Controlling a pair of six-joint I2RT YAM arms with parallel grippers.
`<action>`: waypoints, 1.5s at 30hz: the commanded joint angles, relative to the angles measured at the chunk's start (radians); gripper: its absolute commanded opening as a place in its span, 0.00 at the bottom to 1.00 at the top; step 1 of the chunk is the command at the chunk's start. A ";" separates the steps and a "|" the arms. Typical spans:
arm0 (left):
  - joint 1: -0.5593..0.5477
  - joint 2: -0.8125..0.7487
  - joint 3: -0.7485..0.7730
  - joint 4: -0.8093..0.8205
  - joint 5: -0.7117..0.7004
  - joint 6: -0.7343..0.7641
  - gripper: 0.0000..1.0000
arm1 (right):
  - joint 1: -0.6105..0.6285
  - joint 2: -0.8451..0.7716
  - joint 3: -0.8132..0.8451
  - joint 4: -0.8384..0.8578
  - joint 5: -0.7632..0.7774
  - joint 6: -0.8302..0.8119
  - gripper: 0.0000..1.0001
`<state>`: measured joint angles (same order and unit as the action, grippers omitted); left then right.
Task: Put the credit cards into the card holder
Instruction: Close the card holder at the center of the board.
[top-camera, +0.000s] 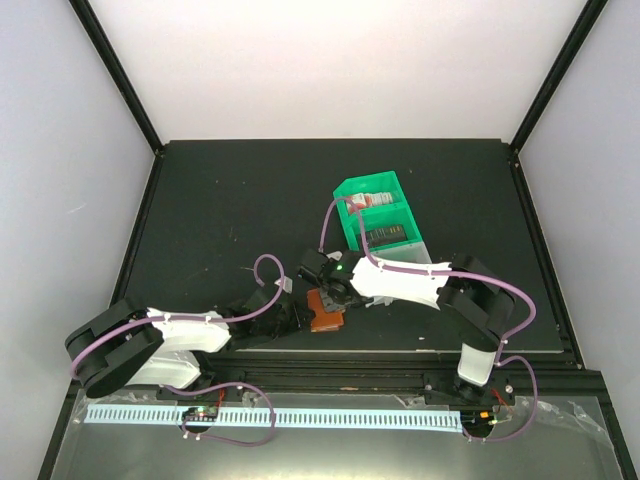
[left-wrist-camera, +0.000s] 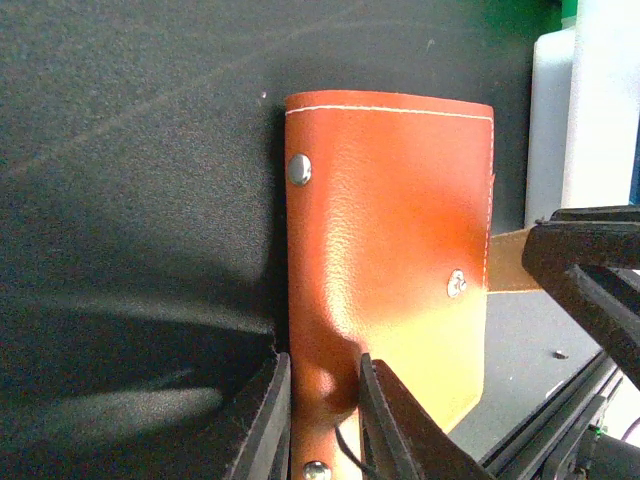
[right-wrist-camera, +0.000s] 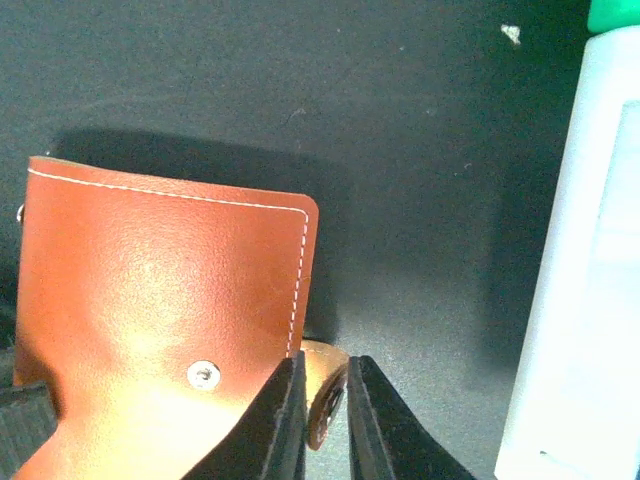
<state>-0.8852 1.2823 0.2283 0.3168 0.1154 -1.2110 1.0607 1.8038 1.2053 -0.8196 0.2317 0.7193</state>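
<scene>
My left gripper (left-wrist-camera: 325, 425) is pinched narrow on the near left edge of the holder (left-wrist-camera: 400, 230), and the leather bulges between the fingers. My right gripper (right-wrist-camera: 325, 425) is closed narrow on the tab (right-wrist-camera: 322, 375) sticking out from the holder's right side. Both wrist views cut off the holder's near end and show only its outer face with snaps.

From above, my two wrists cover most of the holder; only a brown patch shows, close to the near edge of the table (top-camera: 220, 220). The cards (top-camera: 372, 200) lie in the tray (top-camera: 350, 225), just far-right of the holder. I see a red-and-white one and dark ones nearer, too small to count.

The tray's pale wall stands right of the tab, with bare mat between. Open table lies left and far.
</scene>
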 joint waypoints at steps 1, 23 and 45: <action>0.000 0.018 -0.038 -0.148 -0.048 0.013 0.21 | 0.008 -0.005 0.032 -0.024 0.042 0.022 0.13; 0.003 0.007 -0.049 -0.145 -0.049 0.014 0.25 | 0.007 -0.082 -0.075 0.213 -0.157 0.013 0.01; 0.006 0.019 -0.047 -0.142 -0.043 0.018 0.20 | 0.007 -0.018 -0.065 0.217 -0.148 -0.005 0.01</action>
<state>-0.8848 1.2697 0.2192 0.3157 0.1085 -1.2049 1.0607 1.7683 1.1351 -0.6250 0.0715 0.7223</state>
